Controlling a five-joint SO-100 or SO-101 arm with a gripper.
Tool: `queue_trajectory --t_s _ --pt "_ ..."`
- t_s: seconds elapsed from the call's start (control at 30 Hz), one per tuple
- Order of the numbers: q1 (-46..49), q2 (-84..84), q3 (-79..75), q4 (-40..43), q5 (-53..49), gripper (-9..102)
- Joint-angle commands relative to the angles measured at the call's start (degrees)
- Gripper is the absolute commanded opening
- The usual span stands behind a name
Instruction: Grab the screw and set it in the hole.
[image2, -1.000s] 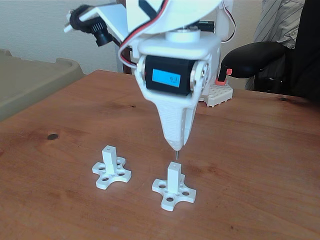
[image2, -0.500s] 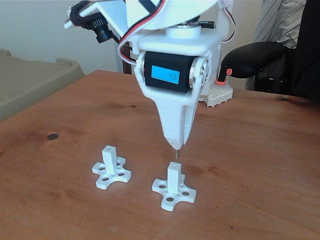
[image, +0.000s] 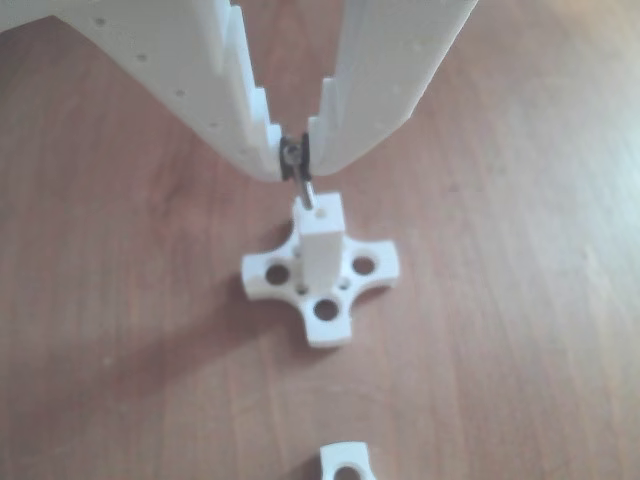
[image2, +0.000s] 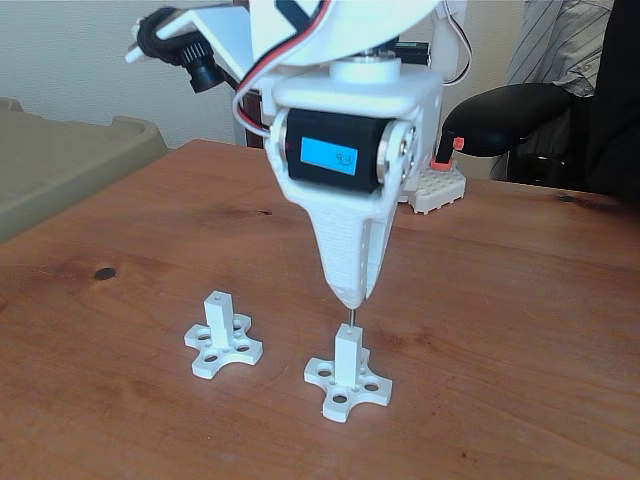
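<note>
Directly above the white post (image2: 346, 350), the gripper (image2: 349, 298) pinches the screw (image2: 350, 316) by its head, shaft hanging down. Its tip is just beside the hole (image: 320, 212) atop the post.

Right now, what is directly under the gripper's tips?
The gripper is shut on the screw, which hangs straight down. Below it stands the white post, the screw's tip at its top face. The tip has not entered the hole.
</note>
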Motion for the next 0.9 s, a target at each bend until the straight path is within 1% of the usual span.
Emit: queue_trajectory --t_s 0.0,0.1,0.13,0.87 --pt "-0.62 1.14 -5.19 -0.79 0.62 -4" --pt "-0.62 0.79 -5.27 -0.88 0.62 -4" --pt "-0.26 0.35 -5.45 -2.55 1.05 -4" --pt "-0.09 0.7 -5.71 -1.49 0.79 -4"
